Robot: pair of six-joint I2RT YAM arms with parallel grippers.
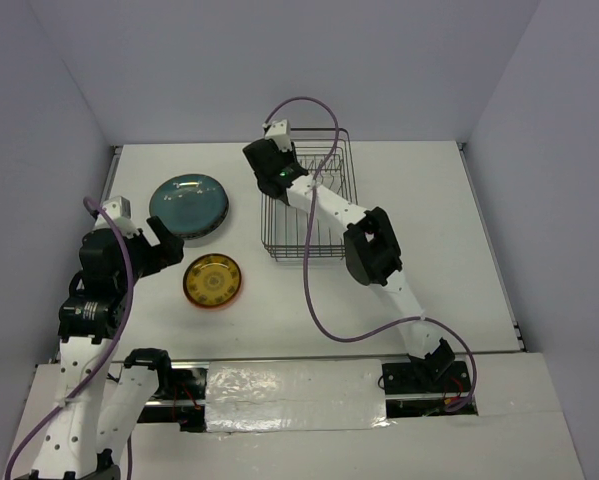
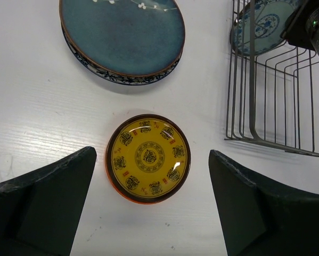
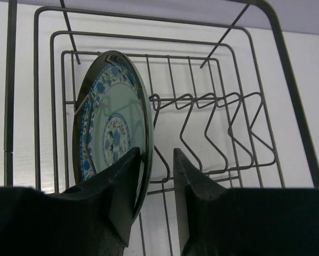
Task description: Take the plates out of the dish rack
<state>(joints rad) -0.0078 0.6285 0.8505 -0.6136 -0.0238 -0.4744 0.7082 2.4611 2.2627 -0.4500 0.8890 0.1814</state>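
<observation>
Standing on edge in the rack (image 3: 266, 101), the floral plate (image 3: 114, 125) leans among the wires at the left side of the right wrist view, with bare divider prongs to its right. The right gripper (image 3: 155, 154) has reached into the rack and straddles this plate's near rim. Its left finger (image 3: 119, 186) lies over the plate's face, and its right finger (image 3: 194, 192) stands just beside the rim, a slim gap showing between them. The jaws are only a little apart and not clamped on the plate. Whether the left finger touches the plate cannot be told.

From above, the right arm (image 1: 379, 255) stretches over the rack's right side to its far left part, and the rack sits on the white table (image 1: 449, 230), right of the other plates.

The left gripper (image 2: 151, 154) hangs over the table with its jaws spread wide and holding nothing. Straight below, between the two fingers in the left wrist view, the yellow plate (image 2: 148, 158) lies flat, with an orange rim and a dark pattern on its face. Beyond it lies the teal plate (image 2: 122, 34), stacked on another plate with a blue-patterned rim (image 2: 95, 66). Both piles are left of the rack and apart from it. The yellow plate sits nearer the arm bases than the teal one.
</observation>
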